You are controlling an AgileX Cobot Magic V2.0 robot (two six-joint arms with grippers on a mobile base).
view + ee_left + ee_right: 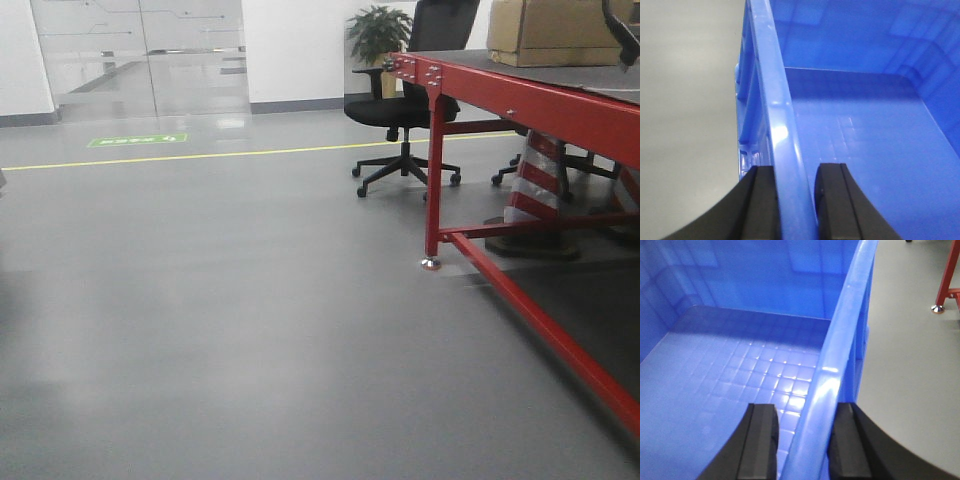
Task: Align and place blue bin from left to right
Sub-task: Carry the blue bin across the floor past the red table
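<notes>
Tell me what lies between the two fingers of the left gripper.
The side-wall rim of the blue bin runs between the fingers of the left gripper and fills the gap. The left wrist view shows this.

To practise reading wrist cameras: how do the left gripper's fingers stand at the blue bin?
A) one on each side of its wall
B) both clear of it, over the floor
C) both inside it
A: the left gripper sets its fingers astride the blue bin wall, one outside, one inside.
</notes>
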